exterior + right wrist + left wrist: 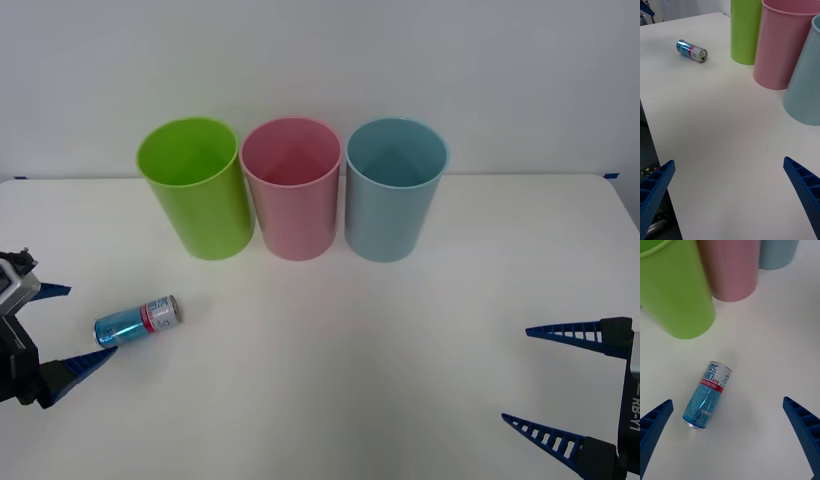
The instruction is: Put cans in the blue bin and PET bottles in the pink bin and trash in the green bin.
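Blue-labelled, the can (137,321) lay on its side on the white table (350,350), in front of the green bin (196,187), nothing between them. Beside it the left gripper (55,330) gaped wide; the right gripper (565,385), well apart, was equally spread.

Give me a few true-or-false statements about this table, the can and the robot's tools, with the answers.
1. The can lies on its side. True.
2. The can is inside the blue bin. False: it lies on the table, near the left tool.
3. The pink bin stands between the green bin and the blue one. True.
4. The right tool holds the can. False: it is open and holds nothing.
5. The left tool is shut. False: it is open.
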